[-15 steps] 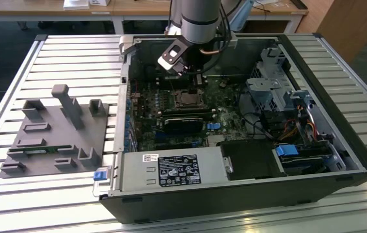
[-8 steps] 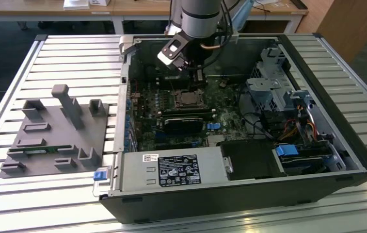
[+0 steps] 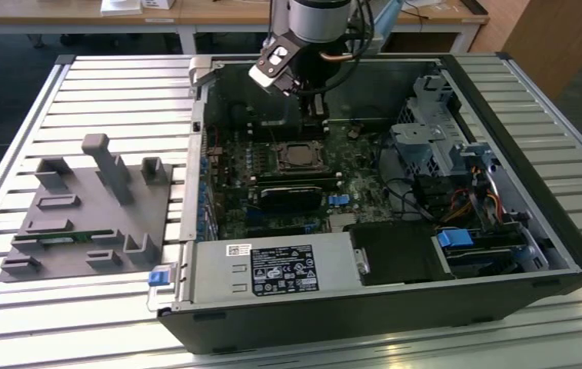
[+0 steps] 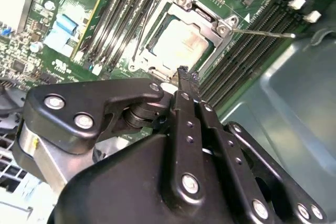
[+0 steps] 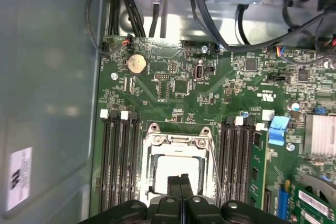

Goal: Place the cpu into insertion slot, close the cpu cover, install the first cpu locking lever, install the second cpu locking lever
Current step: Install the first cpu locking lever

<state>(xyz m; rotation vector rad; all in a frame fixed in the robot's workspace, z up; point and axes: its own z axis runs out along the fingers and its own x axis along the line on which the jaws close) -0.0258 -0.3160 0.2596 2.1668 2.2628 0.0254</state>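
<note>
**Exterior view:** I see the gripper [image 3: 317, 119] lowered into the open computer case [image 3: 373, 319] on the slatted table [image 3: 24, 115]. It is close above the cpu [image 3: 299, 157]. A grey fixture tray [image 3: 85, 223] lies at the exterior view's left.

**Second wrist view:** The jaws are pressed together and hold nothing. Their tips are just beside the socket. The cpu cover [image 4: 215, 24] lies down around the cpu. A thin metal lever [image 4: 262, 33] points out across the memory slots.

**First wrist view:** The cpu sits in the socket, framed by the cover, directly beyond the closed jaws.
</note>
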